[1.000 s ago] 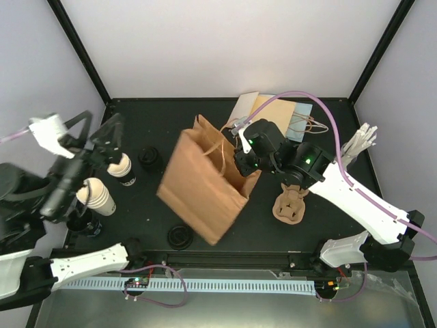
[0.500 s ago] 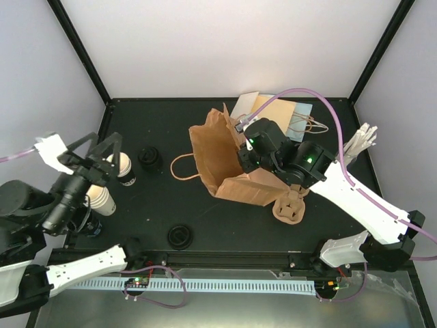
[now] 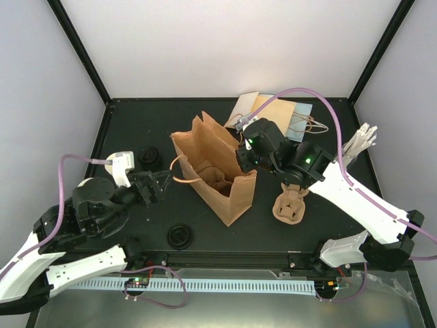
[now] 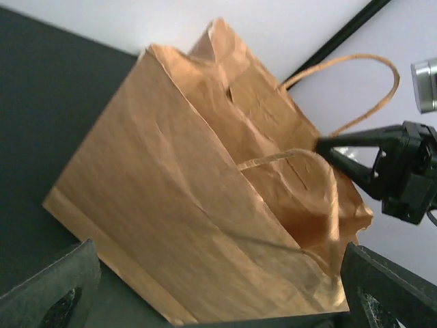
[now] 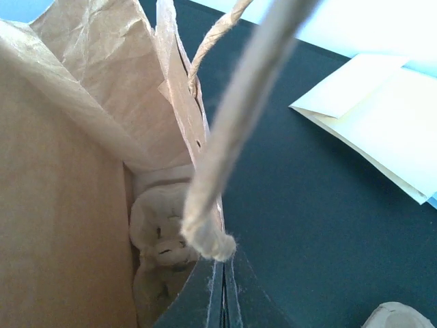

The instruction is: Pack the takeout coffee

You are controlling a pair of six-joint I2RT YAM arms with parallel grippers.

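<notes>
So the right gripper [image 3: 240,162] is pinched tight on the rim of the paper bag [image 3: 229,197], holding it upright and open. There's a pulp carrier [image 5: 160,225] down at the bottom, right below its fingertips. The left gripper [image 3: 158,184] is spread wide with nothing in it, bag just ahead of it. Can't spot the coffee cups in any view, so I'd say the actual packing isn't done yet.

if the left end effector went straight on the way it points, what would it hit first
The brown paper bag: the left end effector points at its side wall, though its handle may come first; depth is unclear.
</notes>
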